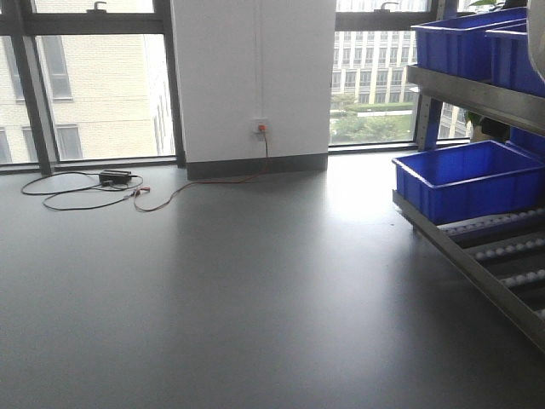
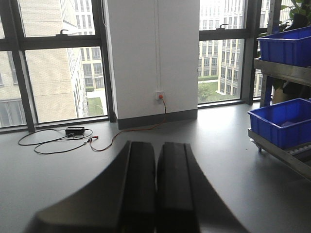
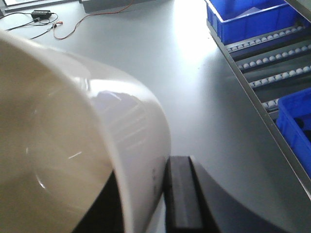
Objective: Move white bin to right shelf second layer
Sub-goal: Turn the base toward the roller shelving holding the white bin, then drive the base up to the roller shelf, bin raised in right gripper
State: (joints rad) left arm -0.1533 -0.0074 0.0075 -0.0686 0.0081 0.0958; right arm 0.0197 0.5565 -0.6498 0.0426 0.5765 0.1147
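The white bin (image 3: pixel 68 126) fills the left of the right wrist view, held up over the grey floor. My right gripper (image 3: pixel 148 182) is shut on the bin's wall, with one black finger (image 3: pixel 181 194) outside and the other inside the tub. To its right runs the right shelf second layer (image 3: pixel 272 56), steel rails with small white rollers; the front view shows the same rails (image 1: pixel 511 251) at lower right. In the left wrist view my left gripper (image 2: pixel 156 148) is shut on nothing, its black fingers pressed together above the floor. I do not make out either arm in the front view.
A blue crate (image 1: pixel 464 179) sits on the roller rails and more blue crates (image 1: pixel 473 38) stand on the level above. Another blue crate (image 3: pixel 296 126) lies nearer along the rack. A red cable and black adapter (image 1: pixel 115 177) lie on the floor by the windows.
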